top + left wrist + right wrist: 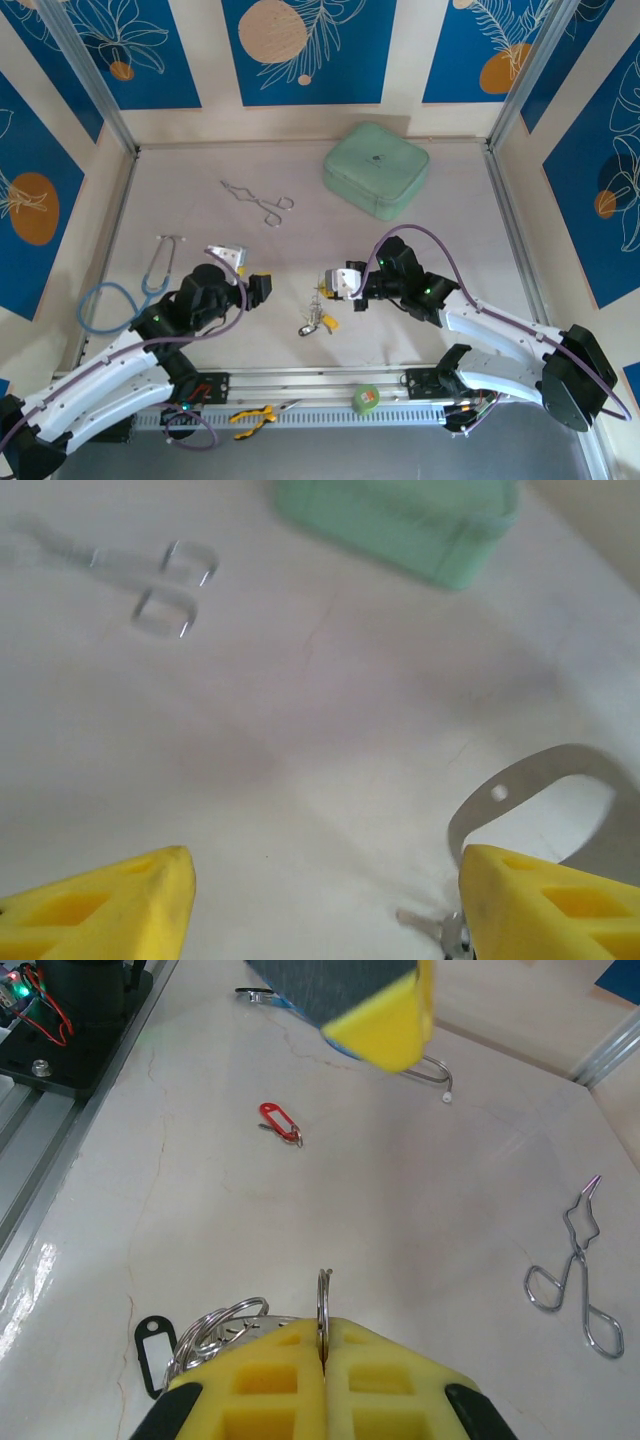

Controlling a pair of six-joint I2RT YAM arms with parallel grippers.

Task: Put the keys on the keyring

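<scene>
The left fingers (110,895) stand released and wide apart at the bottom of the left wrist view, with bare table (300,730) and a small metal piece in view between them. I judge they are free to fetch a loose key. In the upper left of the right wrist view the red-tagged key (280,1123) lies flat and alone, well apart from the bunch; its long axis slants from upper left to lower right, small ring end lower right. At the lower left of that view a black tag (153,1342) hangs from the held bunch, long axis roughly up and down, just beside the right fingers (270,1380). These are clenched on the keyring (323,1300), which rises upright from between them at bottom centre, edge-on to the camera, probably held so to offer its loop for threading. In the top view a yellow tag (328,323) lies near centre, just below them. The forceps (575,1280) lie at the right edge of the right wrist view, tips toward the upper right
</scene>
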